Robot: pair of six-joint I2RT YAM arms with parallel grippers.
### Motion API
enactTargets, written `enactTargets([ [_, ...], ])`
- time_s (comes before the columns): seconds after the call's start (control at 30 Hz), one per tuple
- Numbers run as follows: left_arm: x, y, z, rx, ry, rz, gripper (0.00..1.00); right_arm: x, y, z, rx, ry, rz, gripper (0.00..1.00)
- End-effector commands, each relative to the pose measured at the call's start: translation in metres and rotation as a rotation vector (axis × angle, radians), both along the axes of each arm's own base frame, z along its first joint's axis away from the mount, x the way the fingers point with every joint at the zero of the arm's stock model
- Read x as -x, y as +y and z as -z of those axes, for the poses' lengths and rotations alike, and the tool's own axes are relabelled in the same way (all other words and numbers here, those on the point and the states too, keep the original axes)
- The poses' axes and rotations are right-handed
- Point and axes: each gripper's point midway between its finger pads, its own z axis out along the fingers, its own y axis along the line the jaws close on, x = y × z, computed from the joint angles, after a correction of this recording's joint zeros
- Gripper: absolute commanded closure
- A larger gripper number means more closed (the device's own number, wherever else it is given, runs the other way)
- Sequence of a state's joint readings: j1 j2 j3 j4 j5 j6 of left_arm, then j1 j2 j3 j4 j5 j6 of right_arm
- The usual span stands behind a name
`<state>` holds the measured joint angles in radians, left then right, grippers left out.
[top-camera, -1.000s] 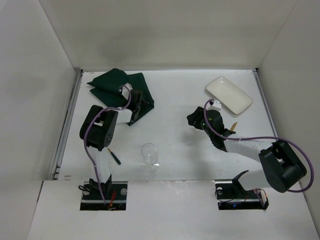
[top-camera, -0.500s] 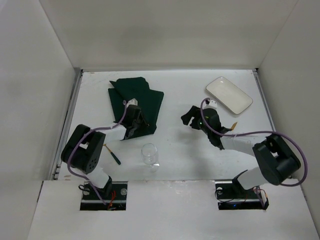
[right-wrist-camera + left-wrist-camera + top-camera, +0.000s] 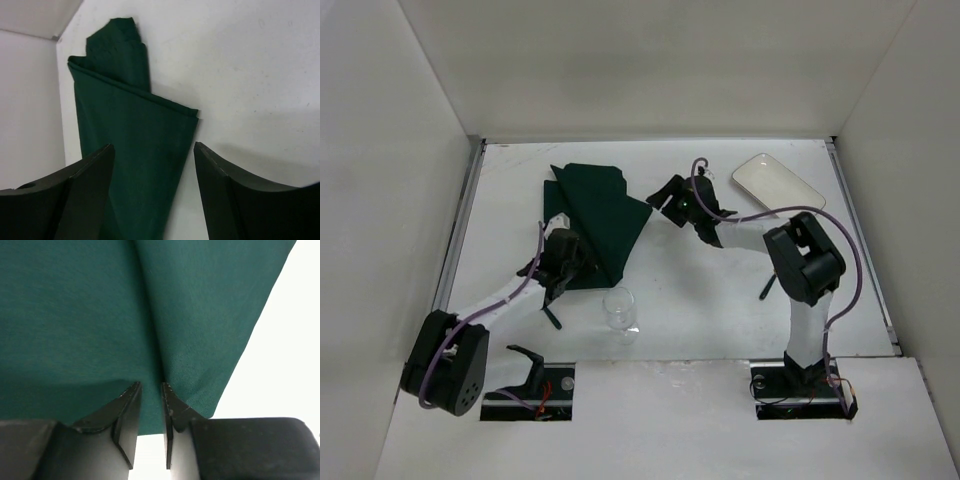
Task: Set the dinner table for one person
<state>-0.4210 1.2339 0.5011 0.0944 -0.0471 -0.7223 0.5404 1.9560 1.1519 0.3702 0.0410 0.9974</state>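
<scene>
- My left tool [image 3: 560,262] sits low at the near corner of the dark green cloth [image 3: 600,210].
- In the left wrist view, its 2 fingers [image 3: 127,410] stand a narrow slot apart. A crease of the cloth [image 3: 75,315] runs into that slot. I cannot tell whether they pinch it.
- My right tool [image 3: 672,192] is spread wide and holds nothing. It is at the cloth's right corner.
- In the right wrist view, the cloth [image 3: 125,130] lies below the tool, partly folded.
- The white counter [image 3: 700,290] extends from both arm bases to the back wall and carries every item.
- The cloth lies left of centre, between my 2 tools.
- 1 clear glass [image 3: 618,308] stands upright just beside the cloth's near corner.
- 1 white rectangular plate [image 3: 778,188] lies at the far right, well apart from the cloth.
- 1 small dark utensil [image 3: 552,318] lies beside my left tool; I cannot tell its type.
</scene>
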Motion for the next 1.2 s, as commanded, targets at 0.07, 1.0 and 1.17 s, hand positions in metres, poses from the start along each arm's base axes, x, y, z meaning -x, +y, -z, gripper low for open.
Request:
enactTargets([
  [0.07, 0.006, 0.021, -0.001, 0.039, 0.002, -0.089, 0.77, -0.009, -0.003, 0.012, -0.004, 0.100, 0.074, 0.34],
  [1.0, 0.049, 0.099, 0.012, 0.077, 0.037, -0.486, 0.52, -0.023, 0.034, 0.038, -0.008, 0.285, 0.001, 0.76],
  [1.17, 0.055, 0.103, 0.025, 0.085, 0.082, -0.506, 0.52, -0.025, 0.033, 0.035, -0.023, 0.263, 0.015, 0.94],
])
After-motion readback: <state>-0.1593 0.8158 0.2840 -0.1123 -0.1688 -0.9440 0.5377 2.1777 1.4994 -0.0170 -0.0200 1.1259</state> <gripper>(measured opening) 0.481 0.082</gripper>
